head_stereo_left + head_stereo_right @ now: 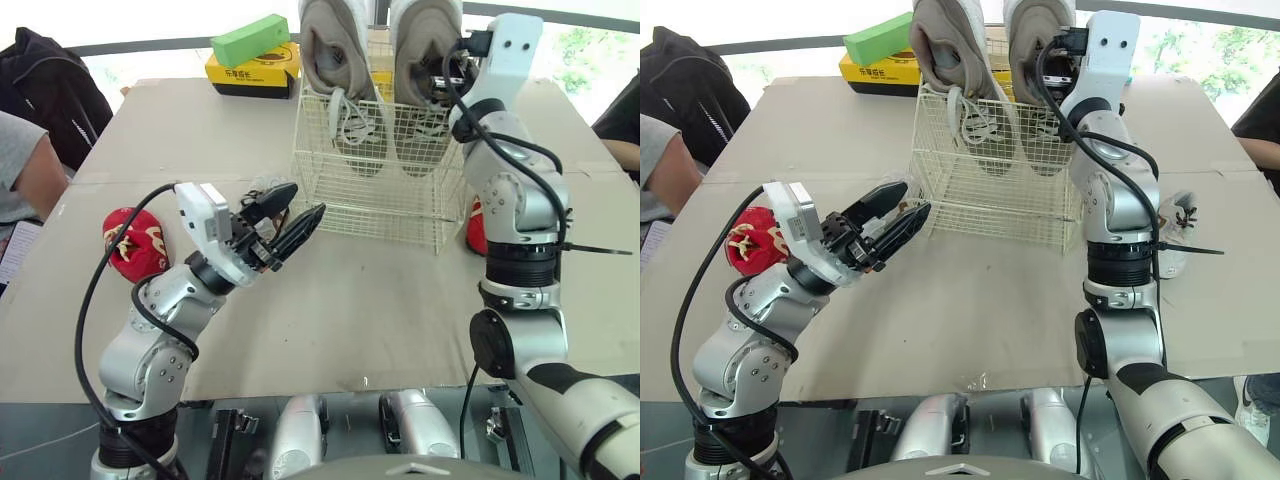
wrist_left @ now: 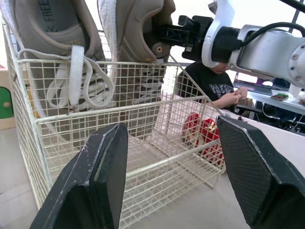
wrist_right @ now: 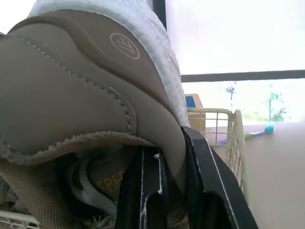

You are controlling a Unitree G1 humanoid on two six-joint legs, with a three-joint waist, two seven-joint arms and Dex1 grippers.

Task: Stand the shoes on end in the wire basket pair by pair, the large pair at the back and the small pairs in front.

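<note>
- While the right gripper point(image 3: 167, 143) is clenched on its heel collar, the right-hand large grey-beige sneaker point(image 1: 422, 50) stands toe-down at the back of the cream wire basket point(image 1: 370, 205), at the upper centre of the head views.
- Just beside it, the left-hand large grey-beige sneaker point(image 1: 335, 60) also stands on end at the back of the basket, with its white laces hanging loose.
- The left gripper point(image 1: 305, 200) hovers released at centre left of the frame, near the basket's front left corner, touching nothing.
- The left wrist view adds detail: two spread black textured fingers point(image 2: 95, 176) frame the mesh wall. Through the mesh appear a second small red shoe point(image 2: 202, 138) and a seated person in a black shirt point(image 2: 217, 88).
- The right wrist view gives the grasp at close range, with one finger inside the sneaker's opening and the other outside against the heel.
- A first small red shoe point(image 1: 135, 245) lies at mid left on the brown cardboard-covered table point(image 1: 350, 310), well apart from the basket.
- The right eye view adds a small white laced shoe point(image 1: 1180, 225) on the table at mid right, beyond the right arm.
- A yellow carton point(image 1: 250, 70) with a green block point(image 1: 250, 40) on top sits at the upper left, behind the basket.
</note>
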